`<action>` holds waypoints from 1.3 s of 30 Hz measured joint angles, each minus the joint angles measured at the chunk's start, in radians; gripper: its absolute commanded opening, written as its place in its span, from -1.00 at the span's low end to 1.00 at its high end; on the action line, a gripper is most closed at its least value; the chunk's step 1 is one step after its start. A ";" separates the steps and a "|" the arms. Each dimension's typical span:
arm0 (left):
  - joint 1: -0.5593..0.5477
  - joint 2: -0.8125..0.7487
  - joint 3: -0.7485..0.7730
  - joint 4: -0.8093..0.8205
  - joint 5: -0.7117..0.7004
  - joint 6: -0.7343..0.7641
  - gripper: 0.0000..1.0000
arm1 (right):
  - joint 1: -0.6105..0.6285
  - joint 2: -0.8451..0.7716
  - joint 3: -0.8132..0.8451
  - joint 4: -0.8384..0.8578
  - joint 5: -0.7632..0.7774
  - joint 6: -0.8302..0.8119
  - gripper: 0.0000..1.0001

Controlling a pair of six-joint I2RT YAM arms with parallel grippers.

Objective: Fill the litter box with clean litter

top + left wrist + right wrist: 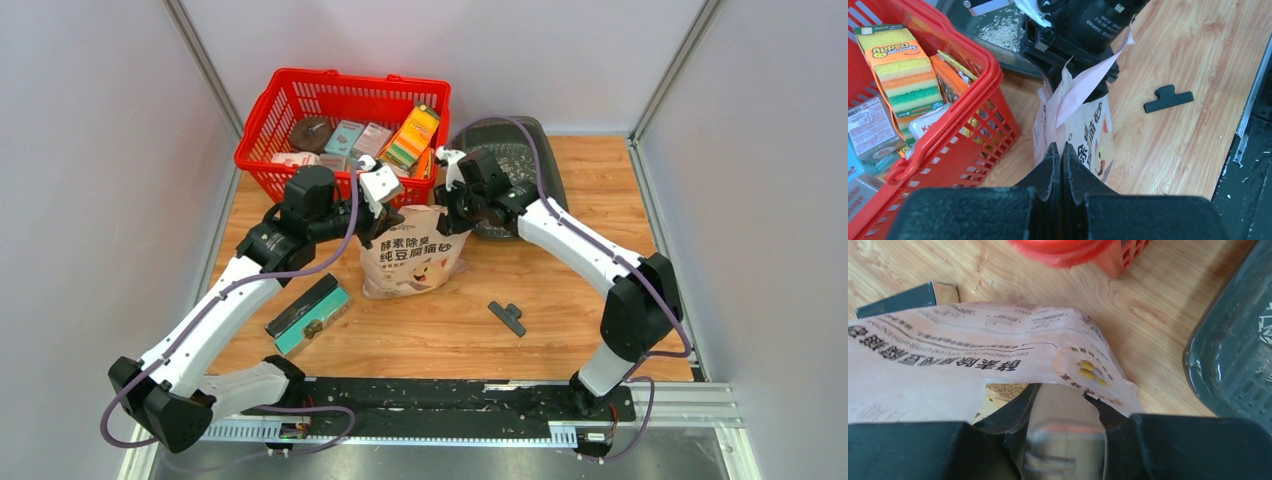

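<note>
Wooden table (450, 330); pinkish-beige litter bag (410, 262) stands upright.

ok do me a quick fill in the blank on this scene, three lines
1. The sponges sit inside the red ___.
2. The clip lies on the table, to the ___ of the bag.
3. The left gripper grips the top edge of the ___.

Missing words: basket; right; bag.
</note>
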 measured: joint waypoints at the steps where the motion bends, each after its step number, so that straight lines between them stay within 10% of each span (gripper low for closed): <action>1: 0.000 0.000 -0.001 0.002 0.000 -0.003 -1.00 | -0.002 0.010 -0.002 0.013 -0.010 0.010 -1.00; 39: -0.001 0.153 0.237 -0.249 -0.034 0.340 -1.00 | -0.488 0.119 -0.087 0.500 -0.918 0.671 -1.00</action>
